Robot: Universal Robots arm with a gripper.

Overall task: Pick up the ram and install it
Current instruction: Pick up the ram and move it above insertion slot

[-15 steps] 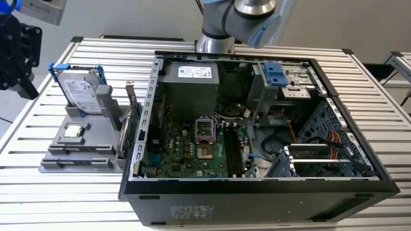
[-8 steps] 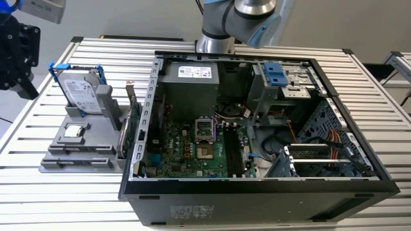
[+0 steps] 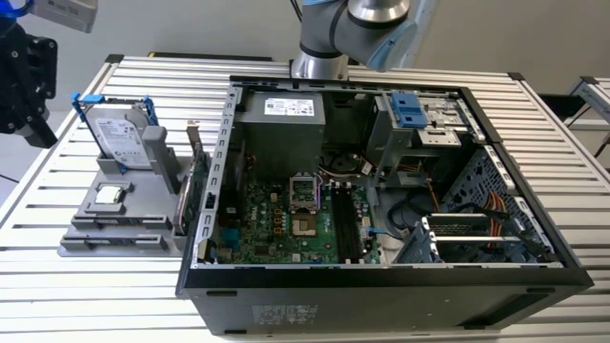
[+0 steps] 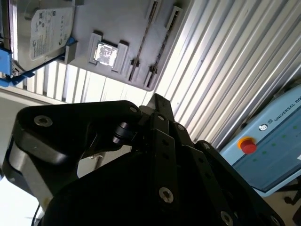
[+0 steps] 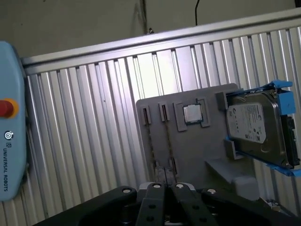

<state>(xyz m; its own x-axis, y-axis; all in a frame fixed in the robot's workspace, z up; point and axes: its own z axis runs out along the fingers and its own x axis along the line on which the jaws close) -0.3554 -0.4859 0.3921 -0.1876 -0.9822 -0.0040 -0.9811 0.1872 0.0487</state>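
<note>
The ram [image 5: 150,141] is a thin dark strip standing on edge in a slot of the grey holder [image 5: 207,146], with a second like strip [image 5: 168,139] beside it. Both strips [image 4: 143,40] also appear in the second wrist view. My black gripper [image 5: 165,187] hangs high above the holder, off its ram end, fingers close together with nothing between them. In the exterior view the gripper [image 3: 38,132] is at the far left, well above the holder [image 3: 105,246]. The motherboard's long black slots [image 3: 345,223] lie inside the open computer case [image 3: 381,275].
The holder also carries a hard drive in a blue frame [image 3: 124,139], a small square silver chip [image 3: 111,194] and a green card with a metal bracket [image 3: 196,186]. A pendant with a red button [image 5: 5,107] lies beyond the slatted table [image 3: 86,293].
</note>
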